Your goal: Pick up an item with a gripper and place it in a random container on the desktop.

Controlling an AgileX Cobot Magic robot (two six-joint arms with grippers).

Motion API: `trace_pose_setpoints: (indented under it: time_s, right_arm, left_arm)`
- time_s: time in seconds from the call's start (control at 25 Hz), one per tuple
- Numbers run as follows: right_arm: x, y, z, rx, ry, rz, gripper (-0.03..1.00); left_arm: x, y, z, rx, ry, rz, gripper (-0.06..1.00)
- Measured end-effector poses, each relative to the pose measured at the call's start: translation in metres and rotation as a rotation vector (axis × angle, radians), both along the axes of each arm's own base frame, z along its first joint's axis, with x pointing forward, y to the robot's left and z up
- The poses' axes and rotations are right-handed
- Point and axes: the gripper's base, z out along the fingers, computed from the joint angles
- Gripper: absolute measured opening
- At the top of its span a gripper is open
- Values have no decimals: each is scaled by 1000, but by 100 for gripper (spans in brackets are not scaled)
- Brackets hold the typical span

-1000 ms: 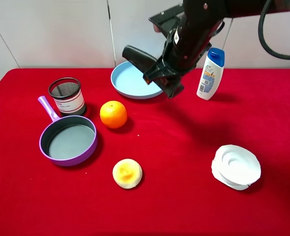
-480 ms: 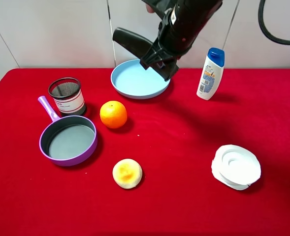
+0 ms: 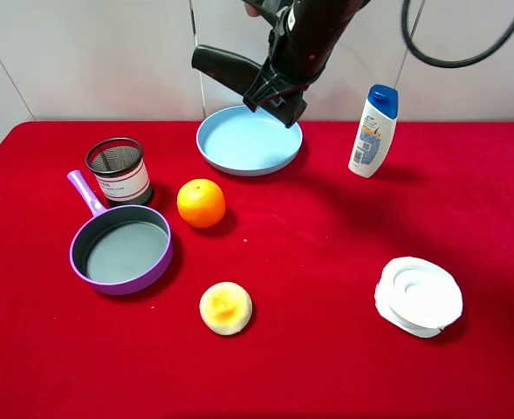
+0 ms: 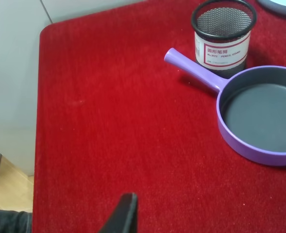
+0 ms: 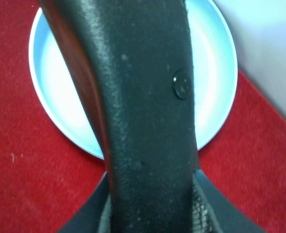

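Observation:
My right gripper (image 3: 277,91) is shut on the black case (image 3: 224,67) and holds it in the air above the light-blue plate (image 3: 218,150) at the back of the red desktop (image 3: 326,236). The case sticks out to the left from the gripper. In the right wrist view the case (image 5: 143,111) fills the middle, with the plate (image 5: 55,102) right below it and dark fingers (image 5: 87,218) on both sides. Only one dark fingertip (image 4: 127,209) of my left gripper shows, high over the red cloth at the far left.
An orange (image 3: 201,202), a yellowish bun (image 3: 226,307), a purple-handled pan (image 3: 121,250) and a black mesh cup (image 3: 117,169) are at the left. A shampoo bottle (image 3: 374,131) stands right of the plate. A white crumpled object (image 3: 419,295) lies at the front right.
My right gripper has risen and moved back and to the left with the black case, from the plate's right rim to above the plate.

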Motion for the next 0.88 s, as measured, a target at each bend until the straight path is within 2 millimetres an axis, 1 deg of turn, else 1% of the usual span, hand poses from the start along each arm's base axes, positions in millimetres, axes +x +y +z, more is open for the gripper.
trace_pose_setpoints:
  time_s: [0.24, 0.6, 0.68, 0.88]
  right_arm:
    - [14, 6, -9, -25, -4, 27, 22]
    - [35, 22, -33, -69, -11, 99, 21]
    - [40, 26, -35, -71, -20, 112, 21]
    - [51, 34, -52, -94, -22, 147, 21]
  left_arm:
    - [0, 0, 0, 0, 0, 0, 94]
    - [0, 0, 0, 0, 0, 0, 94]
    - [0, 0, 0, 0, 0, 0, 94]
    - [0, 0, 0, 0, 0, 0, 94]
